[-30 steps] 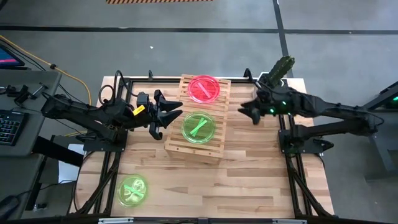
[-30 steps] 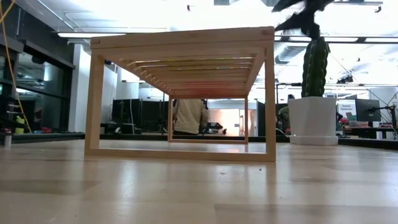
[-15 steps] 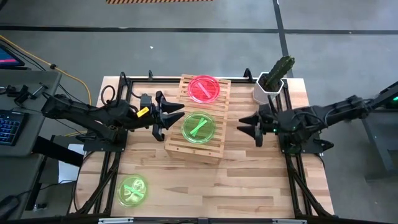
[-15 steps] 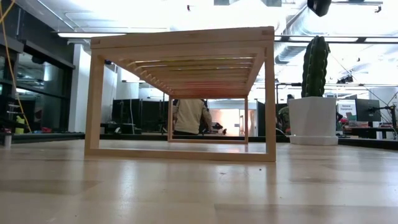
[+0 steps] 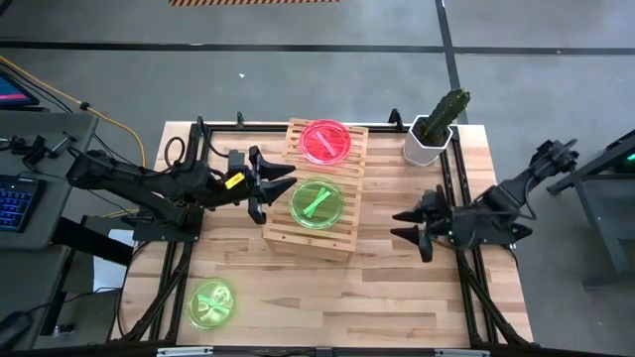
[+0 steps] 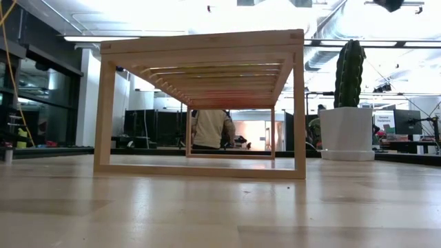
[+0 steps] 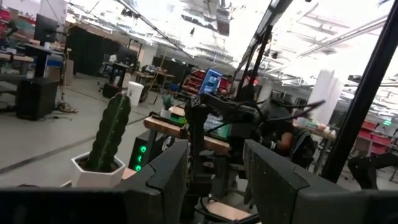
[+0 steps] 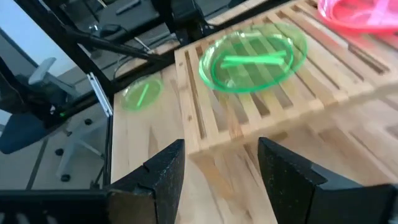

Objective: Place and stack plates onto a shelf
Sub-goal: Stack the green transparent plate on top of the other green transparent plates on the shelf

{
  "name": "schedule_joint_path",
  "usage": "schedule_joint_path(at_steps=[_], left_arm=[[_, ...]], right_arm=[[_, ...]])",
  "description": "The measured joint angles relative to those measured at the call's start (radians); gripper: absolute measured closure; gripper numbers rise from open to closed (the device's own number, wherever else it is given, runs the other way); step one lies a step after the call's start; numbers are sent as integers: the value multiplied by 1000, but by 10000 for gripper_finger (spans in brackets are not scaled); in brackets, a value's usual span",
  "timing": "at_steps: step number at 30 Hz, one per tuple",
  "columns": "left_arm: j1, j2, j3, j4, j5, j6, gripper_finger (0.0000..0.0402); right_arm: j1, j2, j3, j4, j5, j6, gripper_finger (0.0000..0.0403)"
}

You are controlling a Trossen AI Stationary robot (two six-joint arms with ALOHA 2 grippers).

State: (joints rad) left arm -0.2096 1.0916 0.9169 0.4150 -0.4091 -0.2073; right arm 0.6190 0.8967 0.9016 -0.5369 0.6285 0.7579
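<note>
The light-wood slatted shelf (image 5: 316, 188) stands mid-table on its legs; it also shows in the low view (image 6: 200, 103). A pink-red plate (image 5: 325, 141) lies on its far end and a green plate (image 5: 317, 203) on its near end. Another green plate (image 5: 211, 302) lies on the tabletop near the front left corner. My left gripper (image 5: 276, 188) is open and empty, hovering at the shelf's left side. My right gripper (image 5: 400, 225) is open and empty, right of the shelf; its wrist view shows the shelf's green plate (image 8: 254, 56) ahead of it.
A white pot with a cactus (image 5: 435, 129) stands at the table's far right, also in the low view (image 6: 348, 131). Black frame rails run along the table's left and right sides (image 5: 458, 198). A person stands in the room beyond the shelf (image 6: 210, 129).
My right gripper has drawn back from near the cactus toward the table's near and right side, away from the shelf's far end, staying open and empty. The plates and the shelf have not moved.
</note>
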Motion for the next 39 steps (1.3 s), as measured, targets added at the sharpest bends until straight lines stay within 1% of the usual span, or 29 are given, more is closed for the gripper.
schedule_joint_path(at_steps=[5, 8, 12, 16, 18, 24, 27, 32, 35, 39], left_arm=[[1, 0, 0, 0, -15, 1, 257], [9, 0, 0, 1, -20, 0, 257], [14, 0, 0, 1, -20, 0, 257], [14, 0, 0, 1, -21, -1, 257], [14, 0, 0, 1, -21, -1, 257], [14, 0, 0, 1, -21, 0, 257], [14, 0, 0, -1, -21, 0, 257], [14, 0, -1, -37, -21, 0, 257], [14, 0, -1, -66, -19, -12, 257], [13, 0, -1, -89, 44, -27, 257]], right_arm=[[97, -2, 0, -85, 84, 105, 217], [129, -3, 0, -128, 113, 160, 217], [129, -1, 0, -147, 100, 184, 217], [84, -1, 0, -138, 88, 140, 217], [40, -1, 0, -105, 51, 95, 217], [-144, 21, -1, 138, -175, -149, 217], [-240, 47, -1, 253, -259, -260, 217], [-368, 106, -1, 439, -407, -363, 217], [-406, 132, -1, 495, -448, -389, 217], [-419, 139, -1, 528, -464, -400, 217]])
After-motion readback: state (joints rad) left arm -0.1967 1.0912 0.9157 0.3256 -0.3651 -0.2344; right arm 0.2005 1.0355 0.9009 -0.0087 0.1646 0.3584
